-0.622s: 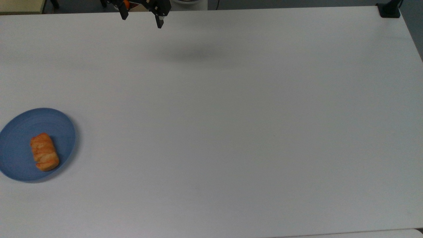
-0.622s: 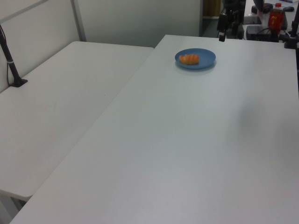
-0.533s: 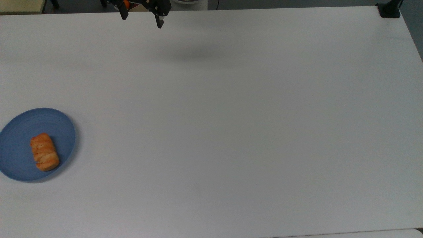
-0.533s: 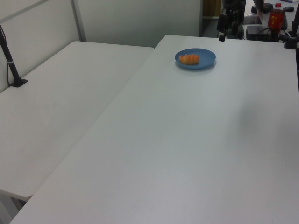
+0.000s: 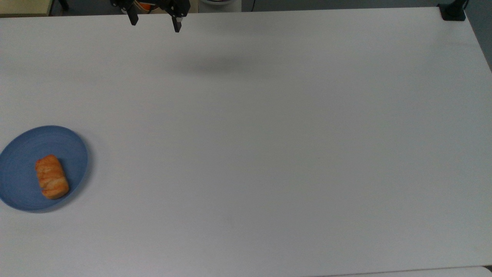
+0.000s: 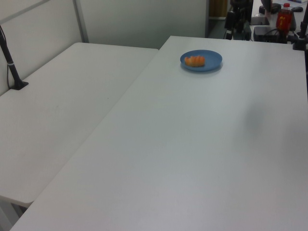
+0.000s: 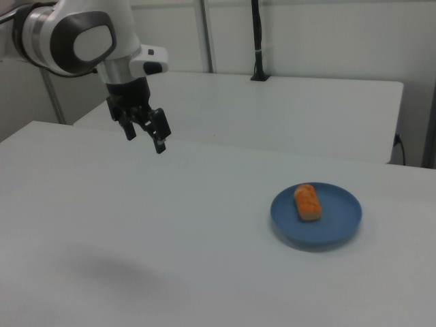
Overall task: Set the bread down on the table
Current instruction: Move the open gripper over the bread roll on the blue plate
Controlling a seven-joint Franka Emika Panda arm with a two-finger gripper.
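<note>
**Bread waits on its plate as my gripper hangs over the far edge**

My gripper (image 5: 154, 21) hangs above the table (image 5: 269, 134) near its upper edge in the top view, fingers spread wide with nothing between them. In the right view it (image 7: 145, 135) sits at the end of my white arm (image 7: 82, 41), raised off the surface and well apart from the goods.

The bread (image 5: 52, 176), a small golden-orange pastry roll with a ridged, browned top, lies on the blue plate (image 5: 23, 154) at the top view's left edge; in the right view the roll (image 7: 307, 202) rests toward the far side of the plate (image 7: 340, 221), and in the left view it (image 6: 195, 60) shows as an orange spot on the dish (image 6: 211, 57).

I judge the roll light and soft, with a flaky crust that could crumble or dent under a hard squeeze. The best hold, I reckon, is across its narrow width at mid-length, fingers down either long side and closed gently. The plate's smooth face may let the roll slide if I nudge it off-centre. The pickup is not yet begun.
</note>
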